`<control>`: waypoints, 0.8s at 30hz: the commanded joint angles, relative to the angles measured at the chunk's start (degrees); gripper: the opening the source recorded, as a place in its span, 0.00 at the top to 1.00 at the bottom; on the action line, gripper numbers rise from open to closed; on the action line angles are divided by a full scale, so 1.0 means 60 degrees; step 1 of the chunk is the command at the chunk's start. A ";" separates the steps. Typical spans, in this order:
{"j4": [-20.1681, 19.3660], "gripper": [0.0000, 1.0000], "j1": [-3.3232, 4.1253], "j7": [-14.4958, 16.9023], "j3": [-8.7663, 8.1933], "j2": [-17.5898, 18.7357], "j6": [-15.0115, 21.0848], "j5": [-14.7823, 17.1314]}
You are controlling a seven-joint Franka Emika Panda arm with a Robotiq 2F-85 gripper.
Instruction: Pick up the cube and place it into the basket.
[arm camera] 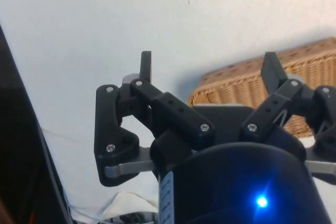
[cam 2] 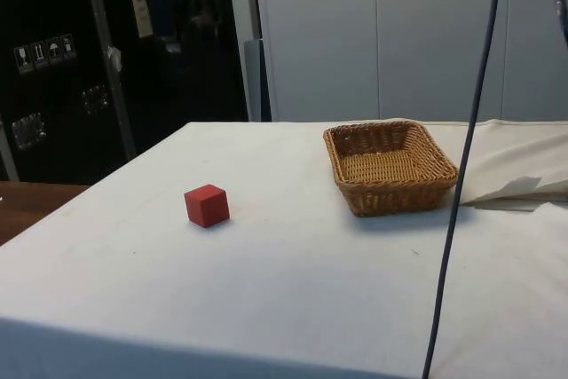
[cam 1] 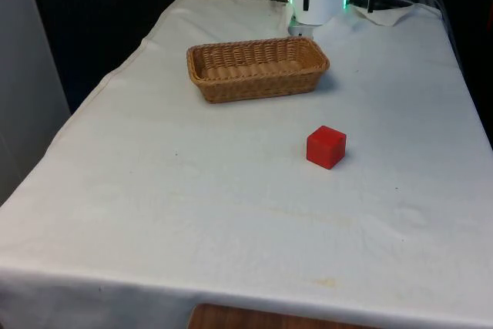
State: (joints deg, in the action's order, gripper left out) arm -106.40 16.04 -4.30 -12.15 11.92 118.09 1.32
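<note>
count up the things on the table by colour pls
red: 1, the cube
tan wicker: 1, the basket, nothing in it
white: 1, the cloth over the table
total: 3

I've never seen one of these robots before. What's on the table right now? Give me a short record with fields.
cube: red cube, resting on the white cloth, apart from the basket
basket: brown wicker basket, nothing in it
cube relative to basket: nearer the camera and toward the front view's right
gripper: black gripper, fingers spread open, holding nothing, basket's edge seen between and beyond them
task progress: cube not yet picked up
</note>
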 commanded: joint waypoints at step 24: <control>-0.0583 0.00 0.0057 -0.0879 0.0210 0.0936 0.2015 0.0010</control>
State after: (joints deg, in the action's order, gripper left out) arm -109.66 16.33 -9.00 -10.89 17.07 128.92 1.26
